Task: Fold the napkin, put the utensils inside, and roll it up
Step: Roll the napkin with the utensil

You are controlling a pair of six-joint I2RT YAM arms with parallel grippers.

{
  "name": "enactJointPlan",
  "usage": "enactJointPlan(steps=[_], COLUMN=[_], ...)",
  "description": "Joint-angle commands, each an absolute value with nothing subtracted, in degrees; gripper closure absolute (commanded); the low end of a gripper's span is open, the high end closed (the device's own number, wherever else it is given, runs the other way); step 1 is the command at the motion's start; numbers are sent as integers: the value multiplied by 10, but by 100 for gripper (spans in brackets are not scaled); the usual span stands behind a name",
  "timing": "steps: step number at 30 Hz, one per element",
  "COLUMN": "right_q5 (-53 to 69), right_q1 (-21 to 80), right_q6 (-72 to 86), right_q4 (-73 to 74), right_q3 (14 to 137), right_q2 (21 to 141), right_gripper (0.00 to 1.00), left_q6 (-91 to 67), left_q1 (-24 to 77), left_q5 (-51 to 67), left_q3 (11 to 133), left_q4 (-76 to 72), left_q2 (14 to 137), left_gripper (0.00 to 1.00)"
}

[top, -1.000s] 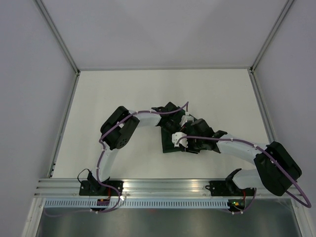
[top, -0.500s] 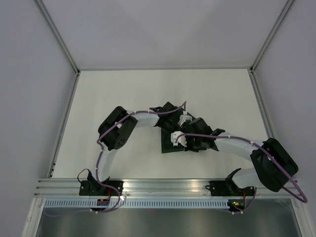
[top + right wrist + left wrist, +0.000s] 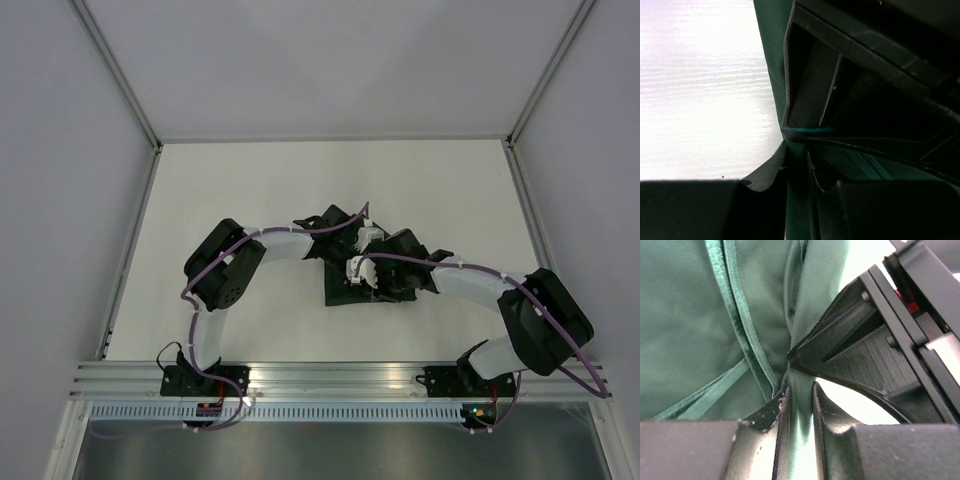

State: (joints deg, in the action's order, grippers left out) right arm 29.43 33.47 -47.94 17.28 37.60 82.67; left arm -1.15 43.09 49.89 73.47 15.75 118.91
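A white table [image 3: 250, 190] sits inside plain grey walls [image 3: 60, 200], with shiny metal posts [image 3: 118, 75] in the far corners and a metal rail [image 3: 330, 372] along its near edge.

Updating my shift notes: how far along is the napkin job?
Done: the napkin lies partly doubled over, layers overlapping. In hand: the left end effector and right end effector each pinch its fabric, so folding is underway. Left: finishing the fold, adding utensils (none in view), rolling it up.
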Motion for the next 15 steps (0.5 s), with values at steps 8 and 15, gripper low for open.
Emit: enactJointPlan(steps=[8,15], right_q5=[340,404], right_q1=[305,266], right_q6=[-504,-538], right_q4=[257,332], right_q3=[410,459], right_q2=[866,917], right_gripper=[89,90], left_q6=[-85,-134], left_q1=[395,383], left_q5=[418,342], left_q3=[660,571], left_q4=[33,-83], left_q2=[1070,997], left_gripper=[75,76])
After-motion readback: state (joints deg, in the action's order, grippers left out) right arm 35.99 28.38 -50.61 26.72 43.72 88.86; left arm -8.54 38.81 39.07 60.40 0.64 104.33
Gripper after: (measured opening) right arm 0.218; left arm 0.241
